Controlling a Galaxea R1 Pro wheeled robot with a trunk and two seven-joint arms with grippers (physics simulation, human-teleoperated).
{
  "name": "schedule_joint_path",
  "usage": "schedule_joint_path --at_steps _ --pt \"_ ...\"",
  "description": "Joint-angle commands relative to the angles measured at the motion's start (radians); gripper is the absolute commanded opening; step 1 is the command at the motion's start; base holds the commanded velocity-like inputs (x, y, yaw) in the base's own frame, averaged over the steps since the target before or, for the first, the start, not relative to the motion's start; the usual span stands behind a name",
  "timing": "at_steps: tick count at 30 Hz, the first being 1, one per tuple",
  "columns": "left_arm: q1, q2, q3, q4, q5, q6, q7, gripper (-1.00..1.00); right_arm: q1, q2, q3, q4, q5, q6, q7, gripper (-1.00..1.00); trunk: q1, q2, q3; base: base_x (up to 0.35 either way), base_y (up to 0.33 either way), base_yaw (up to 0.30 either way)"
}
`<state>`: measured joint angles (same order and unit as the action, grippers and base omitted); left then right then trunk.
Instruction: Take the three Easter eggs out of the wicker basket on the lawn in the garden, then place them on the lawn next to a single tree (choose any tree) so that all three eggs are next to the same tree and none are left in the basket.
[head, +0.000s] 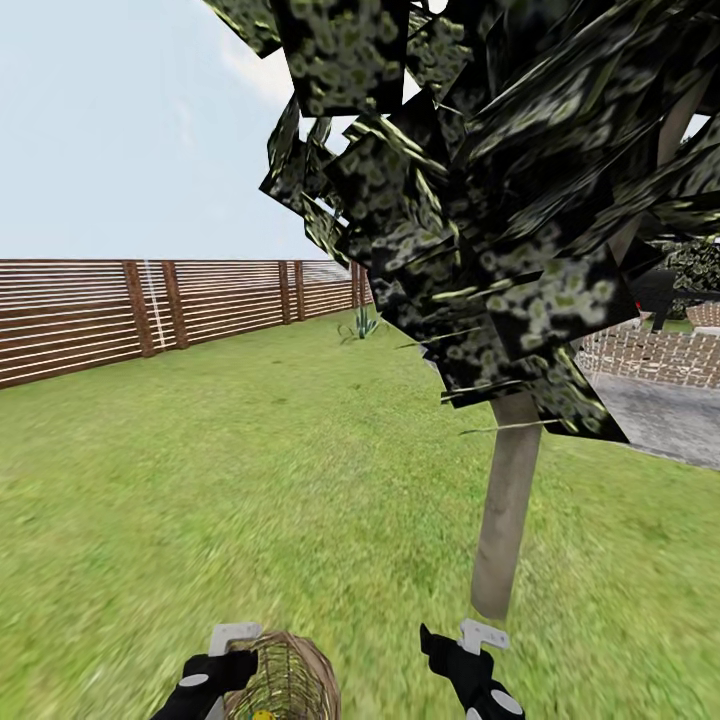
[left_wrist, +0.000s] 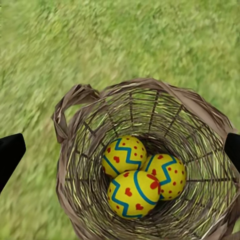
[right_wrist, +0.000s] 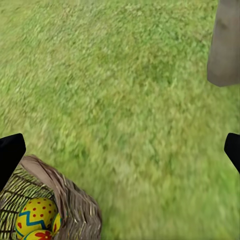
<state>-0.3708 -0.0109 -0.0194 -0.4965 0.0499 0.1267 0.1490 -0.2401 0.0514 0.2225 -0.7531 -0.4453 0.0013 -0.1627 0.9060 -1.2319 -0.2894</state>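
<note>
1. none out yet: all three eggs (left_wrist: 137, 180) lie touching in the basket (left_wrist: 75, 150), low centre of the left wrist frame, on the lawn (head: 250, 480).
2. the tree (head: 505, 510) stands near, lower right in the head frame.
3. the basket sits mouth up; each egg's long axis is tilted.
4. left pincer (left_wrist: 120, 150) spread wide over the basket, empty; right pincer (right_wrist: 120, 150) wide, empty.

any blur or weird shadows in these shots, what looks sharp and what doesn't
Head view: lawn is smeared near the camera, the fence crisp, the tree casts no visible shadow. Left wrist view: Easter eggs and wicker basket sharp, grass soft. Right wrist view: grass and trunk blurry; flat, even light, no glare.
</note>
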Motion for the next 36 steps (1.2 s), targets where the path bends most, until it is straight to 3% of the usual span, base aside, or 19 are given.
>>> schedule_joint_path --at_steps 1,36 --pt "0.000 0.000 -0.002 -0.001 0.005 0.006 0.005 1.00 -0.001 -0.001 0.005 0.000 -0.009 -0.001 -0.008 1.00 0.004 -0.008 -0.005 0.000 0.000 0.000" --pt "0.000 0.000 -0.004 0.007 0.004 0.000 -0.006 1.00 -0.001 -0.001 0.003 0.024 -0.009 -0.004 -0.008 1.00 0.138 -0.253 -0.114 0.000 0.000 0.000"
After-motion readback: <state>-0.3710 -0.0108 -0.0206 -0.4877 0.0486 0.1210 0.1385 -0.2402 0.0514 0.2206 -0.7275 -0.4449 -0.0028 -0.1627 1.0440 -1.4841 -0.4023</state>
